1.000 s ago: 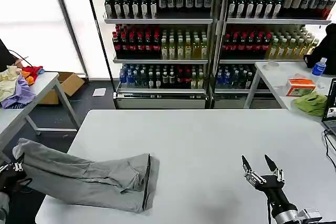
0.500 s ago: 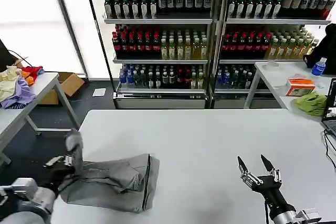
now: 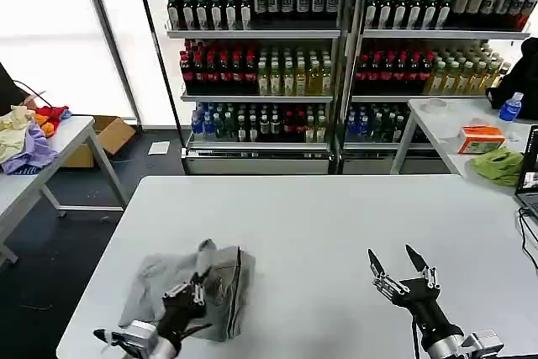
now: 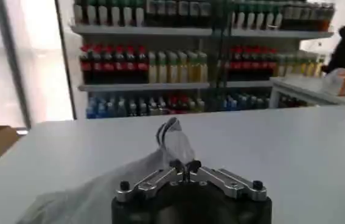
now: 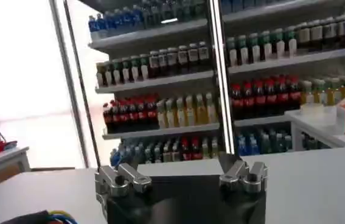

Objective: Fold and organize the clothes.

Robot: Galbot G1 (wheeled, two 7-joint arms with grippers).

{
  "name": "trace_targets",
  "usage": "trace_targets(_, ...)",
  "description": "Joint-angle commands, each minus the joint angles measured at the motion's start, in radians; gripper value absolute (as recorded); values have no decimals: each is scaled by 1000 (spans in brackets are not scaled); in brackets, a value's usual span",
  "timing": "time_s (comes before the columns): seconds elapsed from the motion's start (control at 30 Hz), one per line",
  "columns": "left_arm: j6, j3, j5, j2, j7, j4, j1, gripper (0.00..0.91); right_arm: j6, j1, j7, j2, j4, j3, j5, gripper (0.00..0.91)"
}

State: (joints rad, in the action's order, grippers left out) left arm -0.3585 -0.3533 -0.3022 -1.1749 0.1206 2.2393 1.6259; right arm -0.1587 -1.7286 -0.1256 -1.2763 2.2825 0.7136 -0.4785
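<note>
Shelves of bottled drinks (image 3: pixel 336 48) fill the back of the room, rows of dark, red, yellow and blue bottles behind a broad pale grey table (image 3: pixel 336 224) that takes up the near half of the head view. On the robot's left a side table (image 3: pixel 50 157) carries a heap of yellow, purple and red garments (image 3: pixel 25 132), with a cardboard box (image 3: pixel 109 134) on the floor beyond it; on the right another table (image 3: pixel 454 128) holds a lime-green cloth bundle (image 3: pixel 498 164), an orange packet (image 3: pixel 482 139) and a blue-capped bottle (image 3: pixel 509 108). The grey shirt (image 3: pixel 164 279) lies bunched near the table's front left corner, its right edge showing a straight dark seam, the cloth rumpled rather than flat. The left gripper (image 3: pixel 198 285) sits over the middle of that shirt with its fingers drawn together on a pinch of fabric, a peak of cloth standing up just above them; the left wrist view shows the fingertips (image 4: pixel 177 164) meeting on a raised fold of grey cloth (image 4: pixel 172 143). The right gripper (image 3: pixel 395 258) hovers above bare tabletop well apart from the shirt, its two fingers spread wide and holding nothing, which the right wrist view confirms, with its fingers (image 5: pixel 120 176) set far apart.
</note>
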Motion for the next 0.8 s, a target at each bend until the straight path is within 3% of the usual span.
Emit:
trace_targets(0.03,-49,214,21,-9,40,-101,-67,806,-44,-1,11,-6,51,-29,-34,907)
trace_targets(0.07,-53,214,9,-11,44,-122,-80,806,-41,-1,6,-4,54,-29,-32,907)
trace_targets(0.1,-53,210,-5,-18,59,-154,-101,907,-38,3,2,-4,53,-30,-1,907)
trace_targets(0.27,-75,202,-75,-13,98,-145,-120,907,-55,40,13,9,50,-36,-1,907)
trace_targets(0.4,-113,148,-185,25,129,-30,-70,907,-70,51,25,1,59,-59,-16,907)
trace_targets(0.5,-130,27,-275,66,144,93,-73,907,-62,54,9,-8,41,-76,12,907)
trace_targets(0.67,-189,-359,-489,161,162,195,-93,907,-67,86,15,-7,14,-101,19,907)
trace_targets(0.8,-200,-495,-560,168,140,185,-69,907,-87,125,30,8,9,-105,4,907)
